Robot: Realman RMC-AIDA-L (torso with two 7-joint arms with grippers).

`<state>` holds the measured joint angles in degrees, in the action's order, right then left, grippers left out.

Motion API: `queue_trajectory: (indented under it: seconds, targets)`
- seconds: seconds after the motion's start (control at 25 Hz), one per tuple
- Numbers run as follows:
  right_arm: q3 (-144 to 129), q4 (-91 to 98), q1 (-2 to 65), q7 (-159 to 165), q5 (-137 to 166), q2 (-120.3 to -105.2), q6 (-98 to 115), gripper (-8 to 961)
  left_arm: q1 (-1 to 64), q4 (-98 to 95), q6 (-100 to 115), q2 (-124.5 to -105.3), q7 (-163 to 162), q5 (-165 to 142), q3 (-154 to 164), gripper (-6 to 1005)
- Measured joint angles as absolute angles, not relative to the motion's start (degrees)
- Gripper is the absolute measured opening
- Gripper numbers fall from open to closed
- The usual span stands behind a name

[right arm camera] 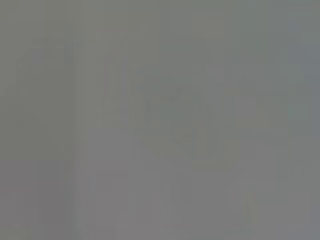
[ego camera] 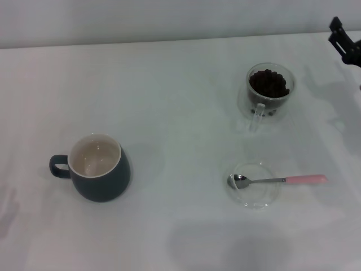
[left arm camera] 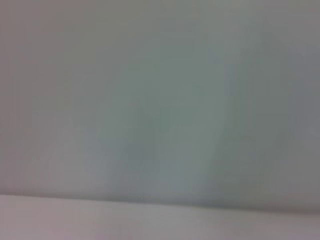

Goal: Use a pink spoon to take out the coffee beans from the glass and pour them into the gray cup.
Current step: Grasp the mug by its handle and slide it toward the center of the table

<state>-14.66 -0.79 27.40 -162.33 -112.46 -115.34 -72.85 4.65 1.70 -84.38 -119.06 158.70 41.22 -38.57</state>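
Note:
The pink spoon lies with its metal bowl on a flat clear saucer at the front right, its pink handle pointing right. The glass with a heap of coffee beans stands behind it, its handle toward the front. The gray cup stands at the front left, handle to the left, its cream inside showing no beans. My right gripper shows at the far right edge, above and right of the glass. The left gripper is out of view. Both wrist views show only plain blurred surface.
The white table spreads between the cup and the glass. A pale wall runs along the table's far edge.

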Motion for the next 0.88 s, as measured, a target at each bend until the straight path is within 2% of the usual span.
queue_trajectory:
  seconds: [0.2, 0.88]
  targets:
    - [-14.7, -1.0, 29.0, -162.3, -112.3, -115.38, -70.5, 841, 6.0, 0.5, -83.8, -119.08, 161.5, 35.9, -38.3, 880]
    - [-14.7, -0.7, 27.7, -162.3, -112.5, -115.40, -70.7, 841, 14.8, 0.8, -74.2, -119.05, 161.6, 28.9, -38.2, 877]
